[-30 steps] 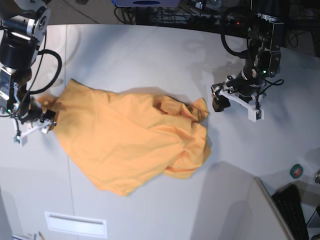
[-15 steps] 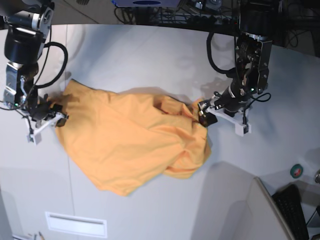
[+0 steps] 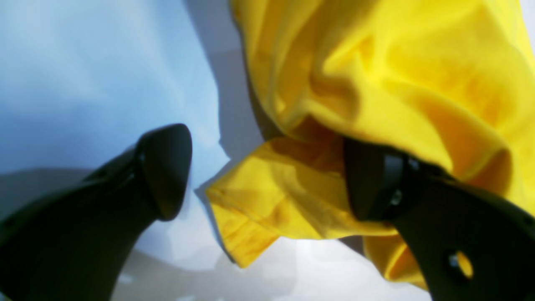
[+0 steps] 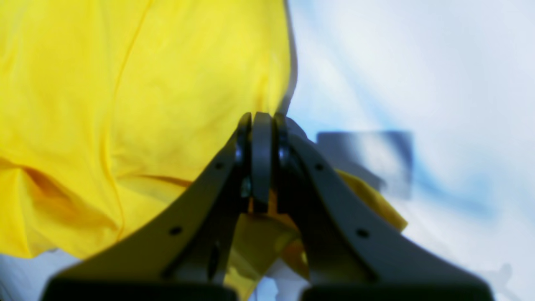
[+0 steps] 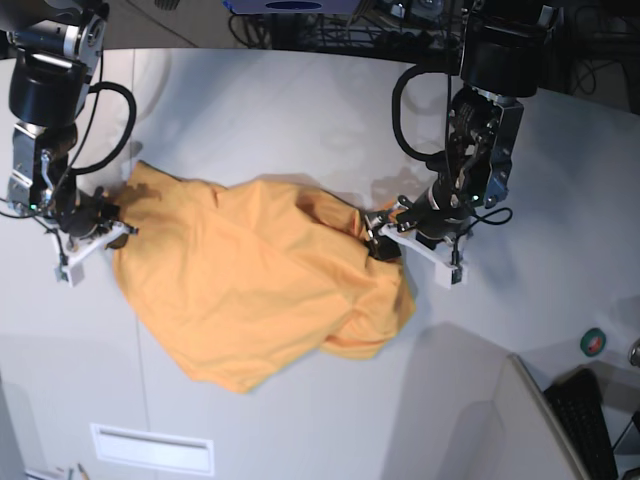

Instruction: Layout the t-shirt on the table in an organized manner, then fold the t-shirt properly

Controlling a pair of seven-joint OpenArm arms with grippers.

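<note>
T-shirt [image 5: 260, 280] lies crumpled in the middle of the surface [image 5: 300, 100], its long axis running across the base view from one arm to the other, so each arm has one end of it.

My right gripper [image 4: 261, 159] is at the shirt's left-hand end in the base view. From its wrist camera I see the fingers [image 4: 263, 142] pressed together with orange cloth bunched right behind and under the tips, so I judge they are clamped on the shirt's edge, though blur stops me seeing the pinch itself.

My left gripper [image 3: 267, 175] is at the opposite end of the shirt. Its fingers stand wide apart, one over bare surface, the other tucked under a fold of cloth. A loose pointed corner of the shirt sits between them, a little toward the far finger.

As I read it, the layout step is under way and the fold has not begun. The move I would make next turns on that corner: it is already inside the left gripper's gap, so closing there would give me both ends to pull apart along the shirt's long axis.
</note>
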